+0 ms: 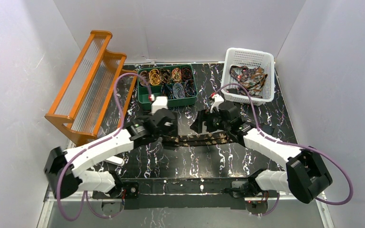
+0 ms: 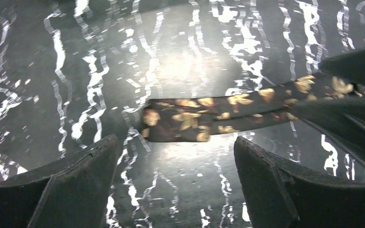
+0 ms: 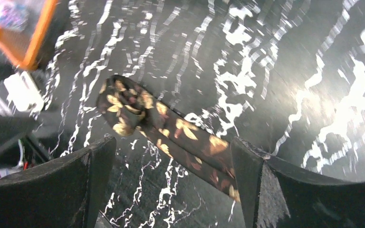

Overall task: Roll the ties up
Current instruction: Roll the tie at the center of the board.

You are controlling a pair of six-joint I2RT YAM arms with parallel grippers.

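While the leaf-patterned tie (image 2: 204, 116) is laid on the table (image 1: 218, 161), the left hand (image 2: 173, 161) and the right hand (image 3: 171, 156) are seen wide open, empty.

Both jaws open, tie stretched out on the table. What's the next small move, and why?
Probably lower the left gripper onto the tie at its near end and close there to start the roll. Both sets of jaws stand open, nothing is held, and that end lies loose on the table just ahead of the gripper, not coiled.
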